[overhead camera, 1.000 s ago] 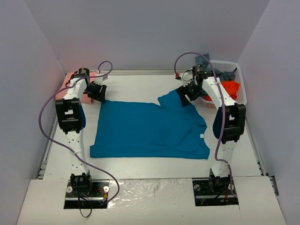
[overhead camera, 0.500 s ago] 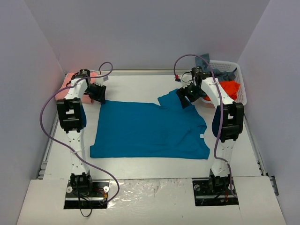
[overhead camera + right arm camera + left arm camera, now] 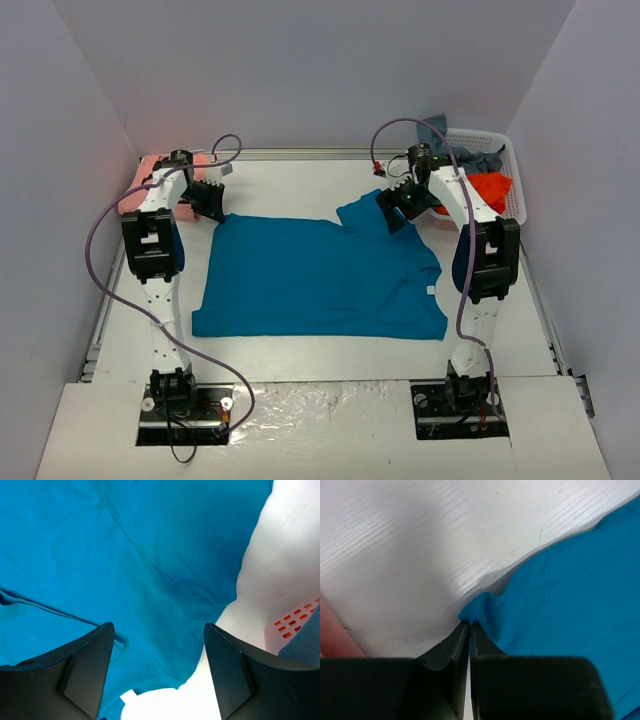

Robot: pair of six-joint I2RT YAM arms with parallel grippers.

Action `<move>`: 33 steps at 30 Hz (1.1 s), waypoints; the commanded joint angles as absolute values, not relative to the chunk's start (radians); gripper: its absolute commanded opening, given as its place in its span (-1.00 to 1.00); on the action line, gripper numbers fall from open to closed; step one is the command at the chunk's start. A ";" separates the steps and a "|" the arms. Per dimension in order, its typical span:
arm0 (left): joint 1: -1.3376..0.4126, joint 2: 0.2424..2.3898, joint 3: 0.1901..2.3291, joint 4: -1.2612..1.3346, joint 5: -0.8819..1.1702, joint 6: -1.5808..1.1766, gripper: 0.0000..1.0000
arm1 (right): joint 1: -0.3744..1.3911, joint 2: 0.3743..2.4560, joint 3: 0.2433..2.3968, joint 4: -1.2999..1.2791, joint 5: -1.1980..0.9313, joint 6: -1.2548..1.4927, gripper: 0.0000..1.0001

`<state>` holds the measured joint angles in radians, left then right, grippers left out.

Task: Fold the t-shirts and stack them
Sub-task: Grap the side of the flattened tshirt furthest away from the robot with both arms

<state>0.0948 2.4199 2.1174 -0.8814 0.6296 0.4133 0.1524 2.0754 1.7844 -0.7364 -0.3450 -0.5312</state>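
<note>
Overhead view of two robot arms working a teal-blue t-shirt (image 3: pixel 320 280) spread flat on a white table (image 3: pixel 300 185). The shirt's long axis runs side to side between the arms, hem toward the left arm and sleeves toward the right.

The left gripper (image 3: pixel 469 625) is pinched fully closed, its tips meeting on the shirt's far hem corner, where the cloth puckers. The rest of the shirt lies to this gripper's right and back toward the bases.

The right gripper (image 3: pixel 157 627) hangs with jaws wide apart, holding nothing, directly above the far sleeve. It is the nearer arm to that end, and a matching pinch there looks like the next need.

Four shirts in all:
- The teal-blue t-shirt.
- A salmon-pink t-shirt (image 3: pixel 133 198), just to the left gripper's left.
- An orange t-shirt (image 3: pixel 492 187) and a grey-blue t-shirt (image 3: pixel 480 160) (both heaped unfolded) in the one white basket (image 3: pixel 515 180) to the right gripper's right.
</note>
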 commanded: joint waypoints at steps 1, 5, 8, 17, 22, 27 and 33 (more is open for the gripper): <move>0.101 2.411 2.118 -0.928 0.657 0.422 -0.95 | 0.158 2.085 1.812 -0.749 -0.325 -0.525 0.36; 0.103 2.372 2.088 -0.887 0.646 0.399 -0.95 | 0.152 2.095 1.873 -0.721 -0.298 -0.485 0.38; 0.103 2.332 2.048 -0.832 0.617 0.359 -0.95 | 0.144 2.135 1.948 -0.716 -0.302 -0.451 0.38; 0.100 2.215 1.948 -0.721 0.543 0.281 -0.95 | 0.137 2.315 2.173 -0.706 -0.367 -0.330 0.38; 0.097 2.143 1.879 -0.675 0.545 0.278 -0.95 | 0.137 2.408 2.282 -0.704 -0.406 -0.272 0.33; 0.089 2.105 1.865 -0.683 0.574 0.288 -0.95 | 0.133 2.471 2.345 -0.701 -0.428 -0.247 0.31; 0.074 2.091 1.848 -0.695 0.583 0.324 -0.95 | 0.124 2.513 2.408 -0.677 -0.413 -0.223 0.31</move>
